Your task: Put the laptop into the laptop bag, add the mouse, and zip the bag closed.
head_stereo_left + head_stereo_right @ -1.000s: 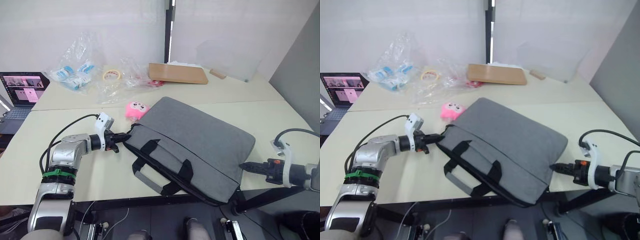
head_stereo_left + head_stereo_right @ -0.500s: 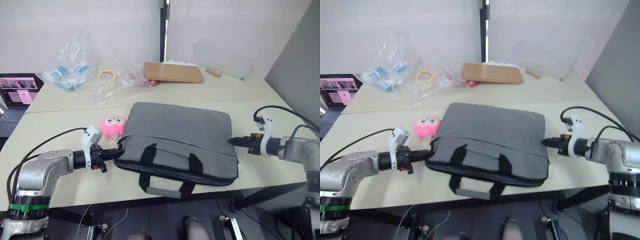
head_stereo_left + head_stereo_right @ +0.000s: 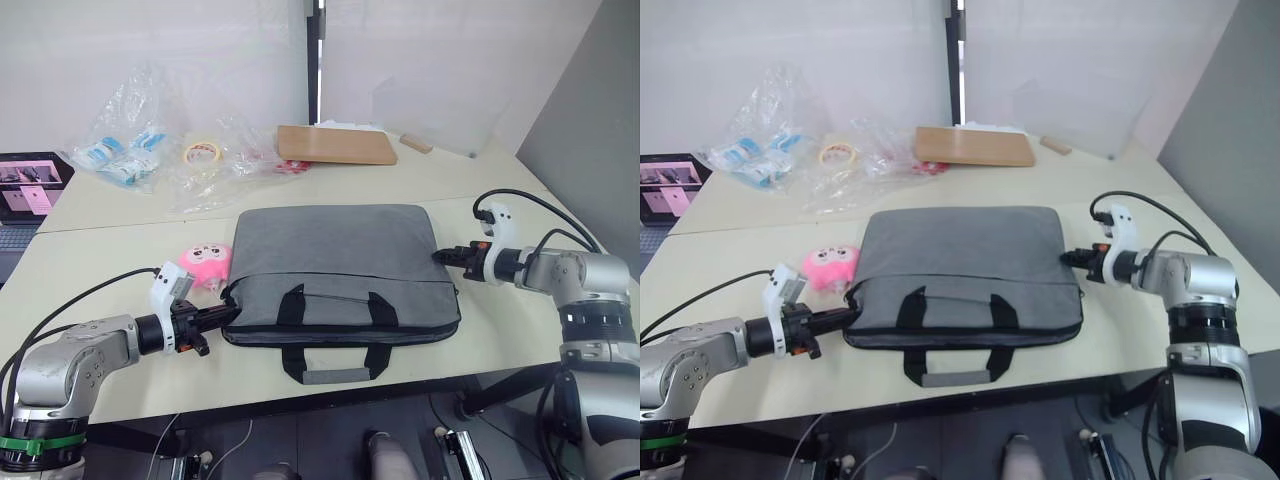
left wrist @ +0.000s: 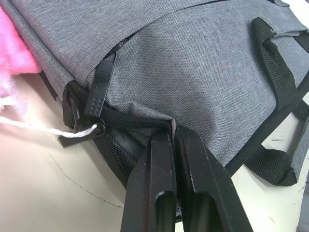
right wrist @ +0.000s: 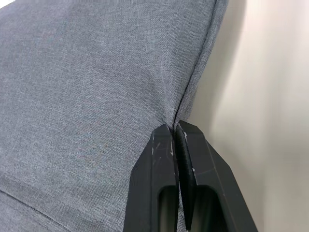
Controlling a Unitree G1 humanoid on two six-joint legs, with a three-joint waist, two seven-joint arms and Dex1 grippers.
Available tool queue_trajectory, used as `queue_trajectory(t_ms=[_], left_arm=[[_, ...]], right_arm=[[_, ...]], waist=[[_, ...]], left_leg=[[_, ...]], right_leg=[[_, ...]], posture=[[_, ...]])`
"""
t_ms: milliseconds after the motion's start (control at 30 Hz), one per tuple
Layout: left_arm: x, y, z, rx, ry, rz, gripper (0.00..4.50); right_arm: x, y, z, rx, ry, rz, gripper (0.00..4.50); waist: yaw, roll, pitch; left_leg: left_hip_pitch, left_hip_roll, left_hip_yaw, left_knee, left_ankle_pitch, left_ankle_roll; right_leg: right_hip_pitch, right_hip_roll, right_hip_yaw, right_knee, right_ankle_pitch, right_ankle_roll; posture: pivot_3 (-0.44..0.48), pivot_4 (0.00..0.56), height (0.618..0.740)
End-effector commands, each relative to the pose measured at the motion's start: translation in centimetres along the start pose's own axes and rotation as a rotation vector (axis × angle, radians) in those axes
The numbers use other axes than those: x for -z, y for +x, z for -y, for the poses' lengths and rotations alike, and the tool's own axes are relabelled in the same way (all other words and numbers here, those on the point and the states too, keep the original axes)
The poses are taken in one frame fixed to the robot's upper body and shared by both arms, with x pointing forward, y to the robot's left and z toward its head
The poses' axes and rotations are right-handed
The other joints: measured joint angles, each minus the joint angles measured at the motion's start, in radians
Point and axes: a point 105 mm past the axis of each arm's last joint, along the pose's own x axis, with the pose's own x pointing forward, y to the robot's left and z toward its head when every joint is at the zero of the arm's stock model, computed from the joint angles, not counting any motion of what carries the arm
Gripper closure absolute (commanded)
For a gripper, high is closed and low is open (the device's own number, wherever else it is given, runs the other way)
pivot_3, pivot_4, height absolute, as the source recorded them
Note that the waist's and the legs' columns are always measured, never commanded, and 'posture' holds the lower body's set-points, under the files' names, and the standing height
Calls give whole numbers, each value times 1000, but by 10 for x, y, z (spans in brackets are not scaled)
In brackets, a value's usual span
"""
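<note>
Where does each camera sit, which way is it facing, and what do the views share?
Left and right eye views: on the head, looking down at the laptop bag on the table; both arms show.
Left wrist view: along the left gripper, pinching the bag's corner.
Right wrist view: along the right gripper, pinching the bag's edge.
All share the bag.

pink plush toy [image 3: 204,266]; cardboard slab [image 3: 335,146]

We see two cream tables [image 3: 120,210] butted together, white wall panels [image 3: 150,40] behind with a dark vertical seam [image 3: 318,50], grey partition [image 3: 590,110] on the right, dark floor [image 3: 250,450] below, even lighting
</note>
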Motion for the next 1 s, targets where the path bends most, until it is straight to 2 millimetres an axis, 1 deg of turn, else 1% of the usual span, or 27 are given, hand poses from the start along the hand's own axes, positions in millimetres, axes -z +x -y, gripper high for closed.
queue_trajectory(t_ms=[33,67,167,267,400,433,533,567,600,633,733,833,867,900,933,967,1000], left_arm=[[-7,-10,6,2,46,7,4500],[-6,-10,6,1,51,4,4500],[-7,-10,-6,-64,83,19,4500],[-8,-9,-7,-63,86,29,4500],[-7,-12,-8,-64,82,30,4500],[-6,-13,-8,-65,83,28,4500],[-8,-19,-8,-55,76,42,3506],[-9,-21,-9,-58,75,47,3187],[-10,-25,-10,-66,71,55,2878],[-11,-28,-12,-72,68,60,2487],[-16,-42,-16,-93,59,84,1533],[-17,-56,-24,-142,78,88,515],[-18,-60,-27,-158,95,93,189],[-21,-65,-32,-185,126,109,24],[-29,-73,-40,-233,155,147,24],[-35,-84,-51,-305,203,170,24],[-39,-93,-61,-371,260,168,24]], right_arm=[[-27,0,-11,-30,-55,89,4466],[-28,1,-11,-31,-57,91,4466],[-27,3,-11,-31,-58,86,4466],[-24,3,-9,-34,-66,81,4466],[-27,0,-6,-20,-89,99,4466],[-26,-1,-10,-57,-88,99,4165],[-26,-6,-12,-95,-97,108,3219],[-27,-9,-9,-84,-105,115,2891],[-29,-14,-8,-89,-112,124,2603],[-30,-18,-7,-93,-118,130,2202],[-30,-31,6,-22,-206,117,1191],[-33,-43,20,55,-302,122,175],[-35,-47,21,55,-336,128,0],[-37,-52,20,48,-380,132,0],[-42,-59,21,58,-432,159,0],[-51,-70,21,74,-537,236,0],[-54,-79,25,126,-674,255,0]], waist=[[-5,0,0],[-7,0,0],[-6,2,1],[-6,2,1],[-6,2,1],[-6,2,1],[-6,3,2],[-6,3,2],[-5,3,2],[-5,3,2],[-1,3,2],[1,4,2],[1,4,2],[1,4,2],[1,4,2],[3,4,2],[4,4,2]], left_leg=[[0,0,0,0,0,0],[0,0,0,0,0,0],[0,0,0,-1,0,0],[0,0,0,-1,0,0],[0,0,0,-1,0,0],[0,0,0,-1,0,0],[0,0,0,-1,0,0],[0,0,0,-1,0,0],[0,0,0,-1,0,0],[0,0,0,-1,0,0],[0,0,0,-2,0,0],[0,0,0,-2,0,0],[0,0,0,-2,0,0],[0,0,0,-3,0,0],[0,0,0,-3,0,0],[0,0,1,-3,0,0],[0,0,1,-3,0,-1]], right_leg=[[0,0,0,0,0,0],[0,0,0,0,0,0],[0,0,0,0,0,0],[0,0,0,-1,0,0],[0,0,0,-1,0,0],[0,0,0,-1,0,0],[0,1,-1,-1,0,0],[0,1,-1,-1,0,0],[0,1,0,-1,0,0],[0,1,-1,-1,0,0],[0,1,-1,-1,0,0],[0,1,-1,-2,0,0],[0,1,-1,-2,0,0],[0,1,-1,-2,0,0],[0,1,-1,-2,0,0],[0,1,-1,-2,0,0],[0,1,-1,-2,0,0]], posture=[[0,150,740],[0,150,740],[0,150,740],[0,150,740],[0,150,740],[0,150,740],[0,150,740],[0,150,740],[0,150,740],[0,150,740],[0,150,740],[0,150,740],[0,150,740],[0,150,740],[0,150,740],[0,150,740],[0,150,740]])
